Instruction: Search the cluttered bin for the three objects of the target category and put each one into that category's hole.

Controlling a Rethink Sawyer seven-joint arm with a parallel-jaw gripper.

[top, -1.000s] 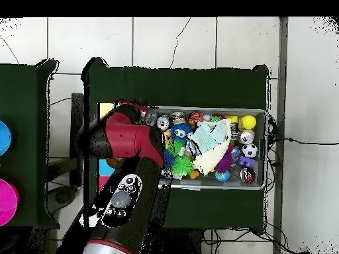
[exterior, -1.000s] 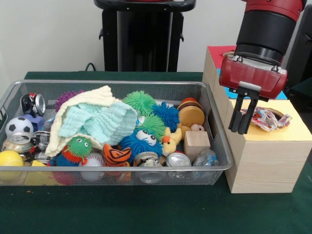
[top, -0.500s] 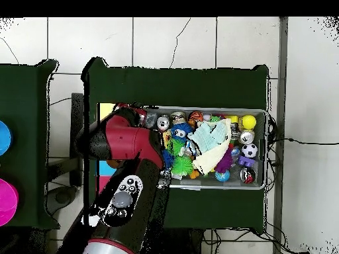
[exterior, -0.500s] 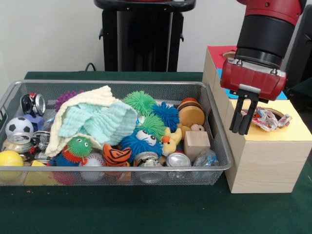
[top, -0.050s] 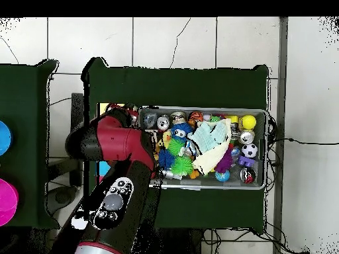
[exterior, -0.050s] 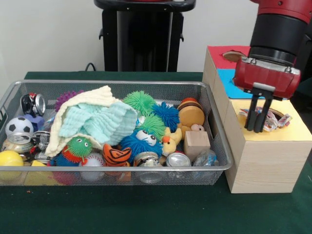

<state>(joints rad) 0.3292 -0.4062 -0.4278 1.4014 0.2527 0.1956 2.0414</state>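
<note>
- Two black fingers of my gripper (exterior, -0.050s: 259, 122) point down at a slant, close together with only a thin gap, and I see nothing pinched between them.
- My gripper hangs over the yellow top of the wooden box (exterior, -0.050s: 265, 161), right at the hole there.
- One crinkly wrapper (exterior, -0.050s: 270, 119), with lots of colors, sits in that yellow hole, and part of it sticks out over the edge. My fingertips are just in front of it, so I cannot tell if they touch it.
- My red wrist (exterior, -0.050s: 267, 77) and black arm go up and out of the front view.
- Behind the yellow part, the box top has a blue part (exterior, -0.050s: 233, 84) and then a red part (exterior, -0.050s: 229, 51), which has a hole too.
- Beside the box, to the left in the front view, is a wire bin (exterior, -0.050s: 214, 168) full of stuff.
- Near the box end of the bin I see a plain wooden block (exterior, -0.050s: 196, 144), a little yellow duck (exterior, -0.050s: 170, 142), a round wooden toy (exterior, -0.050s: 191, 114) and a shiny can (exterior, -0.050s: 177, 159).
- Fuzzy spiky balls fill the middle: a green one (exterior, -0.050s: 141, 101), a blue one (exterior, -0.050s: 168, 115) and a blue one with eyes (exterior, -0.050s: 140, 140).
- One pale cloth (exterior, -0.050s: 92, 122) lies over the toys farther along.
- At the far end of the bin are a small soccer ball (exterior, -0.050s: 19, 126) and a yellow ball (exterior, -0.050s: 9, 159).
- All of it stands on a dark green table (exterior, -0.050s: 146, 209).
- From overhead, my red arm (top, -0.050s: 116, 142) covers the box, and the bin (top, -0.050s: 263, 149) lies next to it.
</note>
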